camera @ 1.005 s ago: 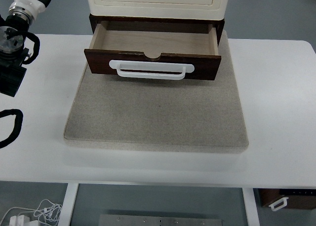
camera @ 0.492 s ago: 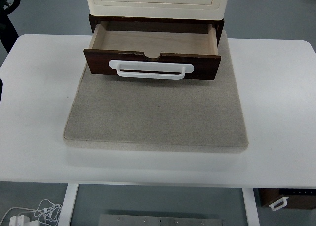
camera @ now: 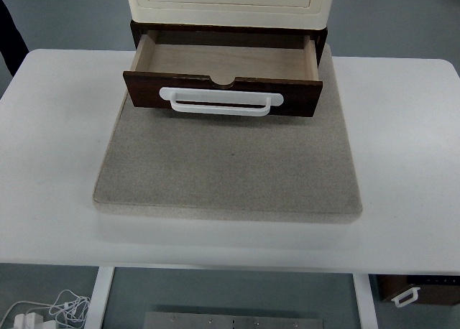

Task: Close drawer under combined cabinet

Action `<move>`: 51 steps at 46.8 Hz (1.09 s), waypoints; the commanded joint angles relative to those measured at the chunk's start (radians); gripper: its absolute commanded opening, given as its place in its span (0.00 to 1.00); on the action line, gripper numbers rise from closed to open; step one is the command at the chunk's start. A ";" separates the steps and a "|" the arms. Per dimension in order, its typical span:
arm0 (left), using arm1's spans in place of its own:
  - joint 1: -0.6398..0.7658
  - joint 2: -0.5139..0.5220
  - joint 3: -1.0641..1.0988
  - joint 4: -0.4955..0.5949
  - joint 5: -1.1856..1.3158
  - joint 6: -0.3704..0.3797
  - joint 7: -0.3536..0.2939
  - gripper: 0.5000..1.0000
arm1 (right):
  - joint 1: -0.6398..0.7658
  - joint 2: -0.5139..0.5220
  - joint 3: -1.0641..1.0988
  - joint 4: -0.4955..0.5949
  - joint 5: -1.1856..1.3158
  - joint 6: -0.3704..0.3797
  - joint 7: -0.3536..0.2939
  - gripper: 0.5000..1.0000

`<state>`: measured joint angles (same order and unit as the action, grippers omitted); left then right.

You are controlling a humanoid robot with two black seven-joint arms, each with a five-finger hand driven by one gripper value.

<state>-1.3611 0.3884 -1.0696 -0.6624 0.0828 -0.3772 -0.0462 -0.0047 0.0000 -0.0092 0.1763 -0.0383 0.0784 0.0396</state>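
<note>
A cream cabinet [camera: 226,2] stands at the back of the table on a dark wooden base. Under it a dark brown drawer [camera: 223,92] is pulled out toward me, and its pale wooden inside [camera: 224,59] holds nothing. A white bar handle [camera: 220,102] runs across the drawer front. Neither of my hands shows in the top view. A dark strip [camera: 11,38] at the left edge is too little to tell what it is.
The cabinet rests on a grey felt mat [camera: 228,171] on a white table [camera: 406,149]. Below the table's front edge lie white cables [camera: 50,311] at the left and a small dark drawer with a white handle [camera: 413,293] at the right.
My left arm and hand, seen at the left edge a second ago, have drawn back out of the picture. The drawer has not moved.
</note>
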 commanded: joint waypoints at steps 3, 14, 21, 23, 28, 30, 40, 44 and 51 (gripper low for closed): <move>0.000 0.001 -0.001 -0.081 0.043 0.000 0.000 1.00 | 0.000 0.000 0.000 0.000 0.000 0.000 0.000 0.90; 0.008 0.006 0.002 -0.242 0.112 0.000 0.002 0.99 | 0.000 0.000 0.000 0.000 0.000 0.000 0.000 0.90; 0.017 0.006 0.025 -0.335 0.176 0.000 0.003 1.00 | 0.000 0.000 0.000 0.000 0.000 0.000 0.000 0.90; 0.017 0.010 0.049 -0.355 0.189 0.000 0.003 0.99 | 0.000 0.000 0.000 0.000 0.000 0.000 0.000 0.90; 0.017 0.033 0.106 -0.416 0.196 0.000 0.003 0.99 | 0.000 0.000 0.000 0.000 0.000 0.000 0.000 0.90; 0.017 0.049 0.143 -0.445 0.198 0.000 0.002 0.99 | 0.000 0.000 0.000 0.000 0.000 0.000 0.000 0.90; 0.002 0.121 0.321 -0.621 0.248 0.032 0.002 0.99 | 0.000 0.000 0.000 0.000 0.000 0.000 -0.001 0.90; -0.009 0.144 0.372 -0.681 0.281 0.035 0.005 0.99 | 0.000 0.000 0.000 0.000 0.000 0.000 0.000 0.90; -0.047 0.173 0.479 -0.747 0.304 0.035 0.011 0.99 | 0.000 0.000 0.000 0.000 0.000 0.000 0.000 0.90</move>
<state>-1.3924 0.5497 -0.6437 -1.3860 0.3812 -0.3420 -0.0363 -0.0046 0.0000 -0.0092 0.1764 -0.0383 0.0782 0.0398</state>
